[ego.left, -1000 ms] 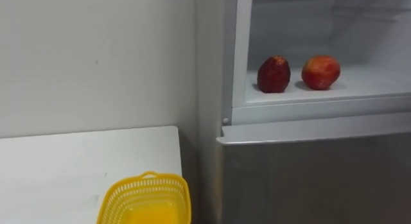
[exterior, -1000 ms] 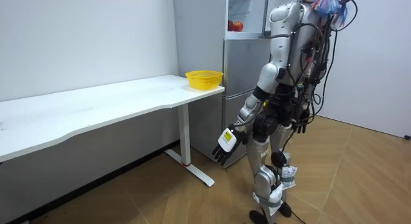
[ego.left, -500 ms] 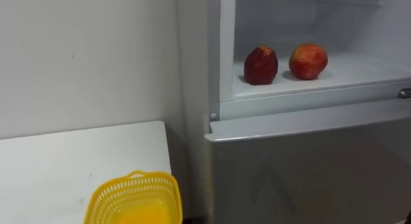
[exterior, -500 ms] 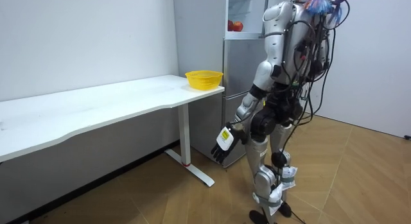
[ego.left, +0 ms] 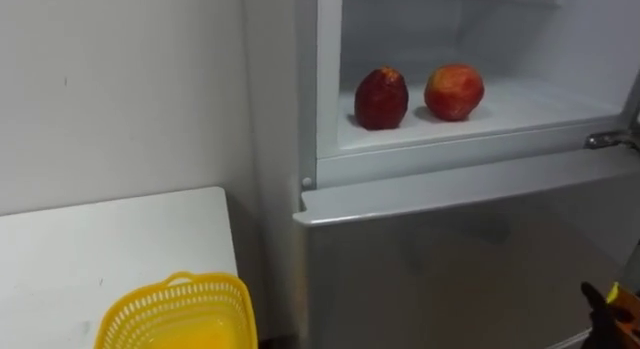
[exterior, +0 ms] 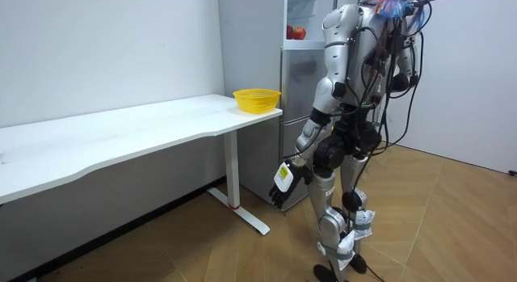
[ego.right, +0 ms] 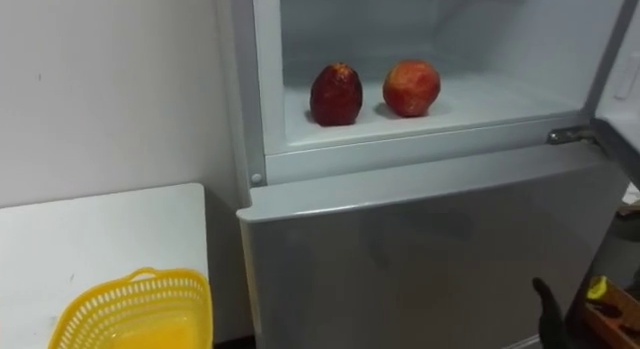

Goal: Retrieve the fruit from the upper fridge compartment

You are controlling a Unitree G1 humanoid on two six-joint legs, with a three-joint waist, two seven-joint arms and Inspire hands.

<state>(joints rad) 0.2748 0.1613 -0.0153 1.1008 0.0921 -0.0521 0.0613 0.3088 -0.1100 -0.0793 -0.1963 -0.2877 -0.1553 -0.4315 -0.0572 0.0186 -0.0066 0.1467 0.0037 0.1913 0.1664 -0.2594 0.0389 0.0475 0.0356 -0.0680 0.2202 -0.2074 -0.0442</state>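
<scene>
Room view: left hand hangs low beside the thigh, fingers relaxed and pointing down, nothing in it. Right eye view: a dark part at the lower right edge is taken to be the right hand; cannot tell whether it is open or closed.

Task's things: a rounded dark red apple and a rounder red-orange apple sit side by side, just apart, on the white shelf of the open upper fridge compartment. The dark one is to the left, nearer the compartment's left wall. Neither is touched.

Key relation: from the right hand the apples lie up and to the left, above the grey lower fridge door. The left hand is well below the shelf. Judgement: the right hand is nearer, and the red-orange apple is nearer to it. The dark apple stands slightly taller than wide; otherwise neither has a long axis to align to.

Outward: a yellow plastic mesh basket stands on the white desk, left of the fridge and well below the shelf.

Views compared: the room view gives the stance, upright close before the fridge, with the apples as one red patch. The eye views separate the two apples and show a metal door hinge at the shelf's right end, a possible snag for a reach from the right.
</scene>
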